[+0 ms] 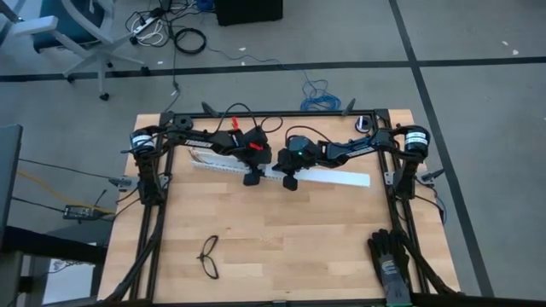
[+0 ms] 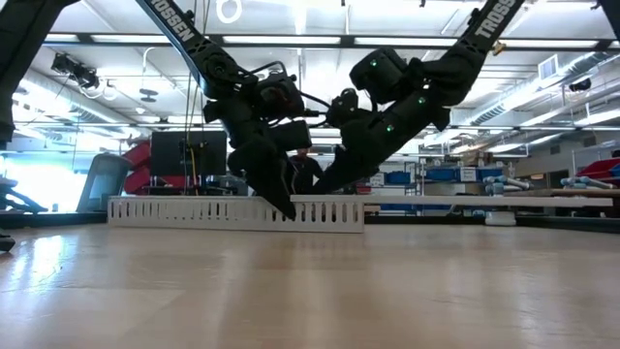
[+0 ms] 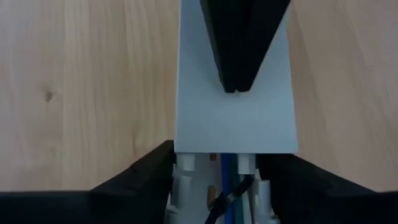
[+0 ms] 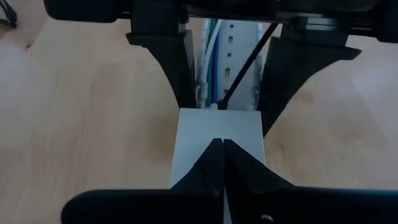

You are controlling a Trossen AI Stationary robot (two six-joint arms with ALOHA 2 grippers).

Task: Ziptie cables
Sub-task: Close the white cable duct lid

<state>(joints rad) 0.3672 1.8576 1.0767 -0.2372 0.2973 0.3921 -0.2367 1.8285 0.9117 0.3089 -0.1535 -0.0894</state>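
Observation:
A long white slotted duct (image 1: pixel 217 162) lies across the table's far half, its right part under a flat white cover (image 1: pixel 337 176). The cables (image 4: pixel 210 59), white and blue, lie inside the duct's uncovered part. The ziptie (image 4: pixel 249 59), a thin dark strip, slants up out of them. My left gripper (image 1: pixel 253 177) is open and points steeply down. Its fingers stand on either side of the duct, right where the cover ends. My right gripper (image 1: pixel 288 181) is shut on top of that cover, facing the left one. My left gripper's fingers (image 4: pixel 171 68) stand close against the duct's two side walls (image 3: pixel 186 163), coming from above. I cannot tell whether they touch the walls. My right gripper rests its shut fingertips (image 3: pixel 235 81) on the cover's top face (image 4: pixel 217 127), near the end beside the open duct. They slant down from the table's right along the cover, which lies flat on the duct.
Black thin-framed glasses (image 1: pixel 209 256) lie near the table's front left. A pair of black gloves (image 1: pixel 388 260) lies at the front right. Bare wood spreads between them and the duct. Dark frame rails (image 1: pixel 153 222) run along the table's left and right edges.

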